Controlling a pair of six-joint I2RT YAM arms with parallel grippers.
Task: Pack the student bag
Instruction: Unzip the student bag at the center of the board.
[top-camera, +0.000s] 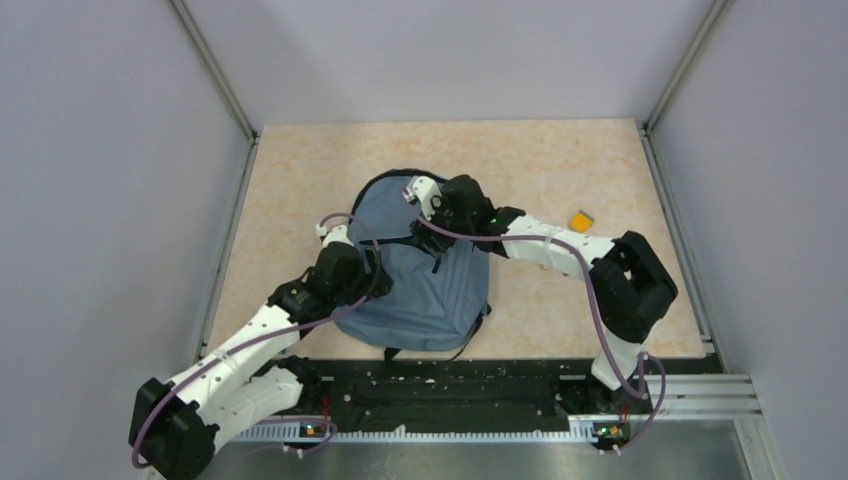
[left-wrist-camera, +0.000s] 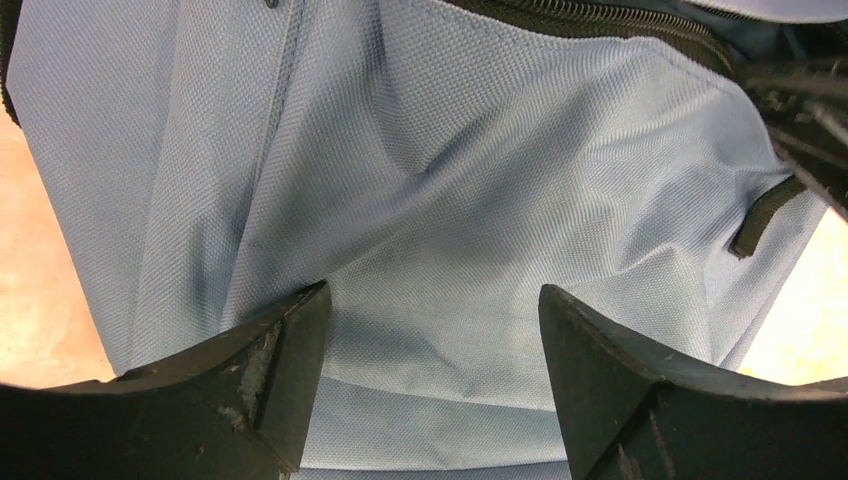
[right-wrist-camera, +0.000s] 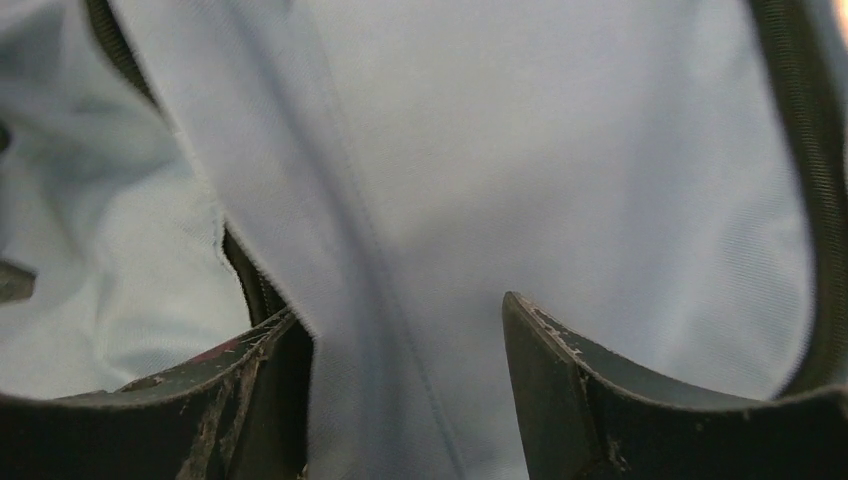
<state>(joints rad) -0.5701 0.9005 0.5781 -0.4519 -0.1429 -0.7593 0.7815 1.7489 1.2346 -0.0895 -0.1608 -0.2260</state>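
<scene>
The grey-blue student bag (top-camera: 430, 290) lies flat in the middle of the beige table, top end to the far side. My left gripper (top-camera: 358, 250) is over its left side; in the left wrist view the gripper (left-wrist-camera: 430, 300) is open, with bag fabric (left-wrist-camera: 450, 180) lying under the gap and a black zipper (left-wrist-camera: 600, 20) beyond. My right gripper (top-camera: 426, 196) is at the zipped opening across the bag's middle. In the right wrist view it (right-wrist-camera: 400, 305) is open, its fingers either side of a fabric flap (right-wrist-camera: 560, 150) at the opening, with paler lining (right-wrist-camera: 100, 250) on the left.
A small yellow-orange object (top-camera: 581, 219) lies on the table to the right of the bag, beyond the right arm. Grey walls with metal corner posts enclose the table on three sides. A black rail (top-camera: 450, 385) runs along the near edge by the arm bases.
</scene>
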